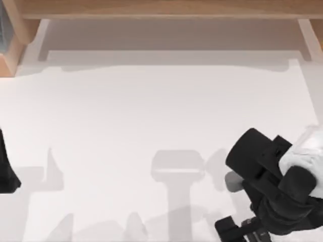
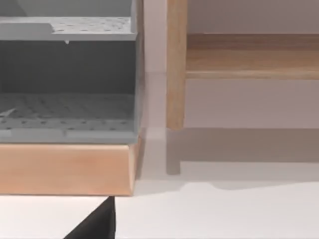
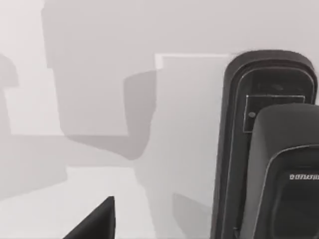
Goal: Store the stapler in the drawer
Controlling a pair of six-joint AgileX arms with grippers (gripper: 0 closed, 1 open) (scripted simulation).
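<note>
Right gripper [image 1: 237,229]: lower right of the top view, above the white table [image 1: 151,111]; finger state cannot be told.
Stapler [image 3: 269,149]: black, glossy, elongated, lying on the table close below the right wrist camera.
Handling: likely rigid, light, slick; grip across the narrow sides at mid-length.
Drawer unit [image 2: 67,119]: grey shelves on a wooden base.
Left arm [image 1: 6,166]: parked at the left edge.

The table [image 1: 151,126] is plain white. The stapler [image 3: 269,149] is glossy black with thin grey outlines and small white lettering. The right arm [image 1: 275,181] is black with a white wrap. The drawer unit [image 2: 70,94] is grey, dotted inside, on light wood.
</note>
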